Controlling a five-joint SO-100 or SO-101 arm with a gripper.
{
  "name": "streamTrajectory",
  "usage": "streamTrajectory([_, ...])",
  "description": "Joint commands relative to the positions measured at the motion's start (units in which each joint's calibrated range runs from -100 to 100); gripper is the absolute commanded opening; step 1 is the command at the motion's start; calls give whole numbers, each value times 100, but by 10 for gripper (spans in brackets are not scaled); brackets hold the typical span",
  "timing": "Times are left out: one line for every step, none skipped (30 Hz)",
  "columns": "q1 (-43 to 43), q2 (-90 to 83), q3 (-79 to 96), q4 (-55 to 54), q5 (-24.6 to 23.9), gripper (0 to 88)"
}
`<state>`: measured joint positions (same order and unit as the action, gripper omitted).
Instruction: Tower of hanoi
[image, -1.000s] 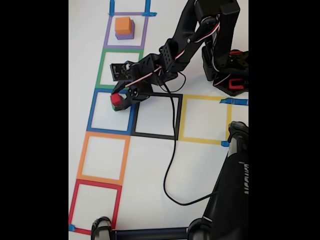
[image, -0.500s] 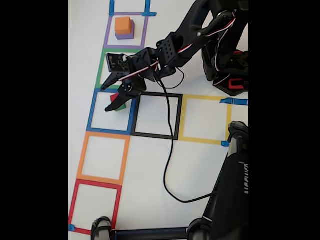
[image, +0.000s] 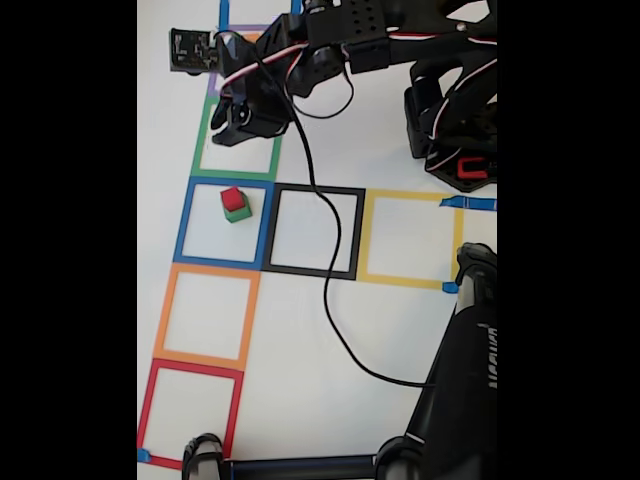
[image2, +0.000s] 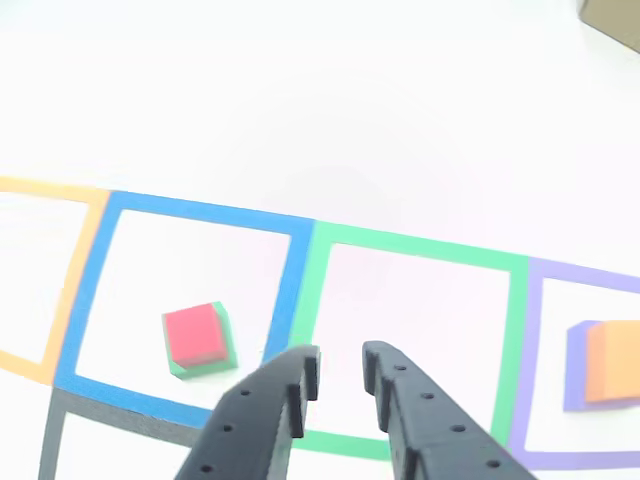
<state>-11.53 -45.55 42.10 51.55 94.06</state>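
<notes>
A white table surface (image: 300, 330) carries hollow tape squares. Landmark: the black square (image: 312, 231). The blue square (image: 224, 223) adjoins its left side; the yellow square (image: 411, 238) adjoins its right side. Above the blue square lies the green square (image: 237, 140); below it lie the orange square (image: 205, 316) and the red square (image: 189, 413). A black cable (image: 333, 300) crosses the black square.

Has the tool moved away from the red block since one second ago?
Yes. In the fixed view the tool went up the picture, from the blue tape square to the green tape square; the red block remains on the green block.
</notes>
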Motion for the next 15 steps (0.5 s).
streamTrajectory([606, -641, -846, 1242, 594, 9])
streamTrajectory([750, -762, -955, 1460, 594, 11])
streamTrajectory([875, -867, -1019, 1582, 594, 11])
streamTrajectory([999, -980, -1092, 1695, 594, 13])
streamTrajectory([1105, -1061, -1164, 1816, 594, 13])
streamTrajectory([1239, -1134, -1273, 2011, 594, 13])
streamTrajectory([1364, -1182, -1383, 2197, 594, 13])
streamTrajectory([1498, -1206, -1510, 2367, 594, 12])
streamTrajectory([1642, -1206, -1637, 2537, 594, 9])
streamTrajectory([1824, -1198, -1810, 2756, 594, 8])
streamTrajectory([1977, -1166, -1983, 2950, 594, 7])
streamTrajectory([2131, -1134, -2164, 3120, 594, 7])
streamTrajectory([2255, -1093, -2337, 3250, 594, 7])
streamTrajectory([2380, -1021, -2546, 3395, 594, 7])
streamTrajectory([2476, -956, -2746, 3533, 594, 6])
